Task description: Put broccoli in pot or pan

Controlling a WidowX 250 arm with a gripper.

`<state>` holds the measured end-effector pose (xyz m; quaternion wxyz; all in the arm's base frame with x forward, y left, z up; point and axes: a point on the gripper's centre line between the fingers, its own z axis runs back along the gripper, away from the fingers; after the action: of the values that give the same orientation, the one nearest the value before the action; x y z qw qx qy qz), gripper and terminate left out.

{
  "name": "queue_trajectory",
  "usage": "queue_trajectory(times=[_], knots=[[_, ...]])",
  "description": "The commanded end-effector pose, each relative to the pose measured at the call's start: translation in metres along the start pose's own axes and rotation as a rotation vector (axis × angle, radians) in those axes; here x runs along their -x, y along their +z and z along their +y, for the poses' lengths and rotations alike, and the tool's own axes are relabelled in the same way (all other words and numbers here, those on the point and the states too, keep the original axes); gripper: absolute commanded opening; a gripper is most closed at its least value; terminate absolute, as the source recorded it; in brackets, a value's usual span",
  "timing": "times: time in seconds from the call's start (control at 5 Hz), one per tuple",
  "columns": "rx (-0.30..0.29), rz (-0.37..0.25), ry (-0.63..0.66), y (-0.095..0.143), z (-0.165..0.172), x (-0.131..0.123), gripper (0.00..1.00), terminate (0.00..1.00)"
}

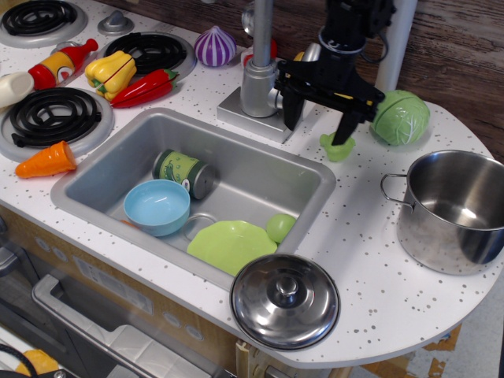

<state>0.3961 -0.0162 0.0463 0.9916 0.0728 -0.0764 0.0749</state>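
Between the broccoli and the pot at the worktop's right edge, the speckled counter lies bare. The cabbage crowds the back-right corner just beside that path; the faucet stands behind the sink; the lid occupies the front edge.

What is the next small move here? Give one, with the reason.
Probably shift the gripper a little toward the cabbage and lower it. Its jaws stand open, but only the right one covers the broccoli, which lies on the counter, not centred between them, and the pot stands empty.
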Motion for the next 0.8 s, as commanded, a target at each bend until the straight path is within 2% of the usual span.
queue_trajectory(times=[0.0,0.6], knots=[[-0.008,-0.099,0.001,0.0036,0.0016,-0.0199,1.0,0.0],[0.057,-0.143,-0.01,-0.0028,-0.0075,-0.0293,1.0,0.0]])
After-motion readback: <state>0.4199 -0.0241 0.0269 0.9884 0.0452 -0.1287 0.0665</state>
